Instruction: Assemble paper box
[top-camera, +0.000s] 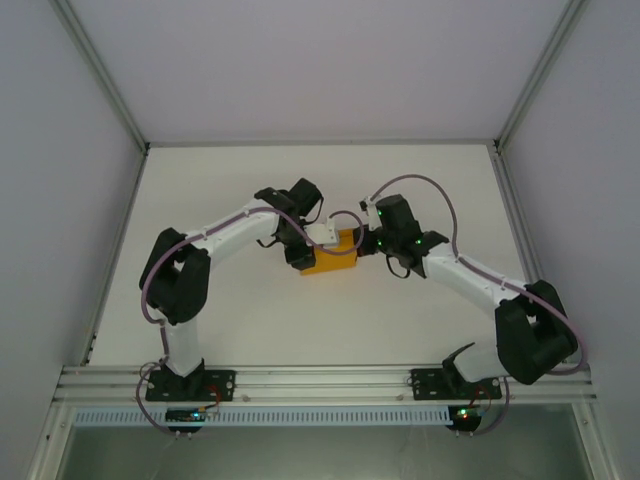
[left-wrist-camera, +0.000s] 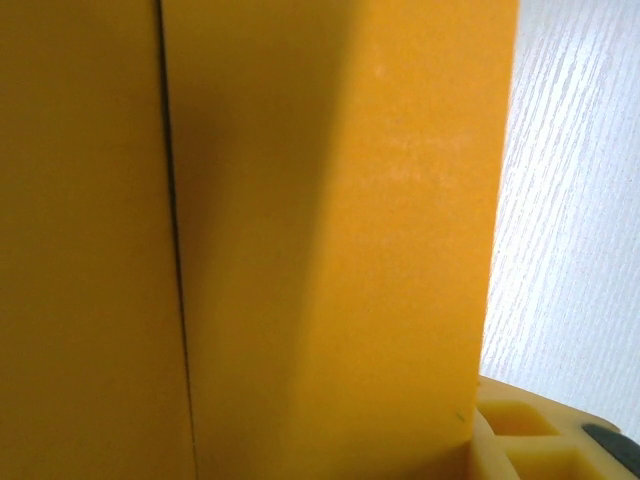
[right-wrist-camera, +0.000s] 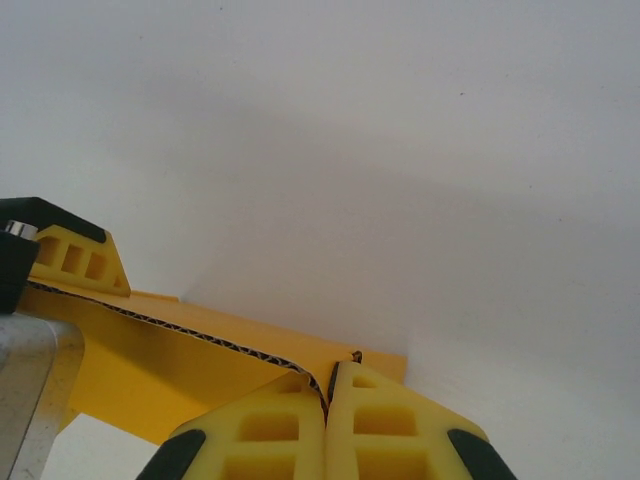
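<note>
The right pincer (right-wrist-camera: 328, 392) is clenched on a thin raw edge of the box (right-wrist-camera: 180, 360), its two pads meeting with only the card between them. To its left, one finger (right-wrist-camera: 78, 262) of the left pincer (top-camera: 300, 240) lies flat on the same panel. From the left wrist the box's broad faces stand right against the lens, with one finger (left-wrist-camera: 520, 442) beside the right face and the other hidden, so I cannot tell whether that pincer clamps or only braces. From above, the box sits between the two pincers near the middle of the bench (top-camera: 250, 320). The cut edge shows fluting, so this is light corrugated card. It is probably stiff along a panel but quick to fold at the creases, easy to crush or dent under a hard pinch, and fairly smooth. The best holds look like panel edges and flaps close to a fold, not mid-face. No brand, label or writing can be read on it.
</note>
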